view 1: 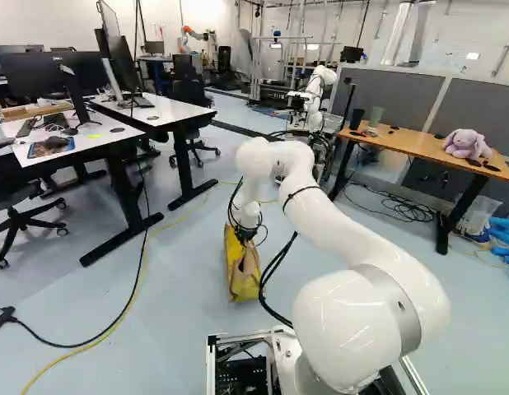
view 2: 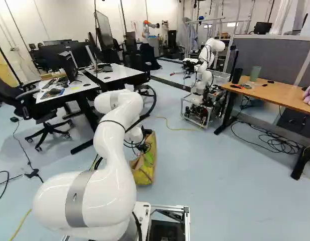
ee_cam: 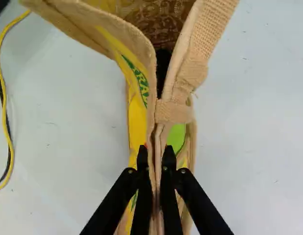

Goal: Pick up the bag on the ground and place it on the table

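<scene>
Tan woven rim edges (ee_cam: 152, 105) of an upright yellow bag (view 1: 240, 276) run between the two black fingers (ee_cam: 142, 183) of the claw (view 1: 248, 236), which are clamped on them from both sides. The bag hangs or stands directly below the claw, at the floor (view 2: 210, 201); whether its base carries weight, I cannot tell. Ahead of the claw (ee_cam: 156, 159) the edges part, opening the bag's mouth, and a thick tan fabric strap (ee_cam: 208, 34) slants off to the right. Green patches show on the yellow side.

Pale floor borders the bag on both sides. Left of the claw, apart from the bag, a yellow cable (ee_cam: 10, 142) curves beside a black one (ee_cam: 3, 105). Farther left is a white desk (view 1: 94, 132) on black legs. Well to the claw's right is a wooden table (view 1: 403, 142), its black leg (view 2: 305, 163) reaching the floor, with a lilac plush toy (view 1: 467, 144) on top. Ahead and somewhat right, another robot (view 2: 210, 52) stands on a wheeled frame.

The white arm (view 1: 353, 222) rises from its base joint, bends over at the elbow, and drops its last section steeply, pointing the claw down.
</scene>
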Robot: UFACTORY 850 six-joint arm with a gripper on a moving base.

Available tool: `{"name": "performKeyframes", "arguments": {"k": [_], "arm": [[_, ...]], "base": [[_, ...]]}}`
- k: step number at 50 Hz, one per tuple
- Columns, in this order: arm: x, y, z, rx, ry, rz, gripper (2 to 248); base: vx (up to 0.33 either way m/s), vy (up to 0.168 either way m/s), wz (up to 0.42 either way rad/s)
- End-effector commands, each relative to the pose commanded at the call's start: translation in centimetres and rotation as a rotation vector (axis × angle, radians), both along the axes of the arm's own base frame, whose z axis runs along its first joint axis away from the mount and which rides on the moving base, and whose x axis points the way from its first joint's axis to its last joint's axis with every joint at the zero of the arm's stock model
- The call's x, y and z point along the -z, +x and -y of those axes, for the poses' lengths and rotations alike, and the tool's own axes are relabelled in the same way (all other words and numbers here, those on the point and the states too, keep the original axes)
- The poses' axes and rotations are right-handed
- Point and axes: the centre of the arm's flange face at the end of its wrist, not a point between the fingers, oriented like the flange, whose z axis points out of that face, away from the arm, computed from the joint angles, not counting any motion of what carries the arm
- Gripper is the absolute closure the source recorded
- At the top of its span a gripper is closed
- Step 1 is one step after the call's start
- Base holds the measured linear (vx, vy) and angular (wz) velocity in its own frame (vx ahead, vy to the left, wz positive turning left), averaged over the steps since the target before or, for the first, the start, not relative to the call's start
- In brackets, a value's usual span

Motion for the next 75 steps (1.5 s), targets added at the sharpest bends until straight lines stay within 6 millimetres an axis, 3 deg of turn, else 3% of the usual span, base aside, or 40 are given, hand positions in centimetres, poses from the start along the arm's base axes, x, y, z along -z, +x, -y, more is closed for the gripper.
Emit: {"name": "performKeyframes", "arguments": {"k": [75], "arm": [[-10.9, -1.8, 0.2, -0.064, -0.019, -0.065, 228]], "base": [[0.0, 0.0, 0.0]]}}
